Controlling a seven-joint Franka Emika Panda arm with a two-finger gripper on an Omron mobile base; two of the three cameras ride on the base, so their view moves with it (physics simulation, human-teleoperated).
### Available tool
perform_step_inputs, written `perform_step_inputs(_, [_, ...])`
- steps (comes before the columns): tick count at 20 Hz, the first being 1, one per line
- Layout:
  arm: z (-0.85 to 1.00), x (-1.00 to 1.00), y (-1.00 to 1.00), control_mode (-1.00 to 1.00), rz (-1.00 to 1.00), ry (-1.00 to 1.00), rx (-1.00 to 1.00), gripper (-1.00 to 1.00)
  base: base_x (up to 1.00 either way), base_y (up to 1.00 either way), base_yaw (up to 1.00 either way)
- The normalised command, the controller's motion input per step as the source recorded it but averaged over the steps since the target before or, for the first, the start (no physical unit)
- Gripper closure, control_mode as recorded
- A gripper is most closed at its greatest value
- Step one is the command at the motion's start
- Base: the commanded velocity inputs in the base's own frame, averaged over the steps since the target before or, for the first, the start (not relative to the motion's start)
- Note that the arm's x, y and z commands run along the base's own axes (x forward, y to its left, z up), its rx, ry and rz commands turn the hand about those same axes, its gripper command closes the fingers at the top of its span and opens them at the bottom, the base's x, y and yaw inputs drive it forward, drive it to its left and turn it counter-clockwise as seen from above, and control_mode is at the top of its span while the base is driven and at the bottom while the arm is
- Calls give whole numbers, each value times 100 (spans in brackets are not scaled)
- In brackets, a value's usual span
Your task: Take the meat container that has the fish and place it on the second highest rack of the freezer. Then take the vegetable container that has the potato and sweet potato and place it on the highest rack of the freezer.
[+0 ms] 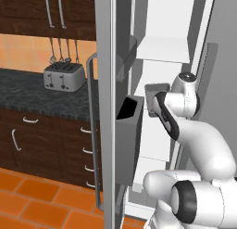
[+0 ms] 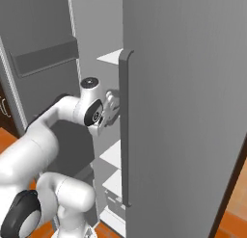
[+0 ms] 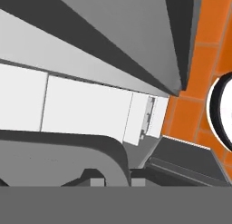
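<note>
While the gripper [image 2: 114, 108] reaches into the open freezer [image 1: 166, 47], its fingers stand apart, with the rim of a grey container between them. In the right base view the hand sits just left of the right door's handle [image 2: 124, 131], close to it; whether it touches the handle cannot be told. In the hand view two dark finger tips [image 3: 95, 180] rise at the bottom edge, apart, against a dark grey rounded edge, with white shelf fronts beyond and orange floor tiles [image 3: 190, 114] to the right.

The arm [image 1: 194, 144] rises from the base, bends at a white elbow, and stretches forward and up, the wrist at about mid-height of the freezer. The hand points into the compartment, the grey container it holds seen in the left base view.

Inside the freezer, white racks [image 1: 162, 49] are stacked one above another; those that show are bare. The left door [image 1: 106, 107] stands open, edge-on to the left camera, with a dark bin [image 1: 127, 140] on its inner side. Of the meat and vegetable containers, only the one in the gripper can be made out in these views.

To the left, a toaster [image 1: 65, 77] stands on a dark counter [image 1: 28, 96] over brown drawers [image 1: 46, 144], with utensils [image 1: 62, 52] hanging on the wall above. No writing or labels can be read.
</note>
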Motion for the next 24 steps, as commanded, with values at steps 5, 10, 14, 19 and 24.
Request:
perform_step_inputs(5, [0, 66, -3, -100, 0, 8, 0, 100, 0, 0, 0])
perform_step_inputs(10, [0, 44, -33, -100, 0, 2, 0, 100, 0, 0, 0])
perform_step_inputs(14, [0, 41, -20, -100, 0, 1, 0, 100, 0, 0, 0])
perform_step_inputs(19, [0, 46, -1, -100, 0, 0, 0, 100, 0, 0, 0])
perform_step_inputs(24, [-4, 41, -21, -100, 0, 0, 0, 100, 0, 0, 0])
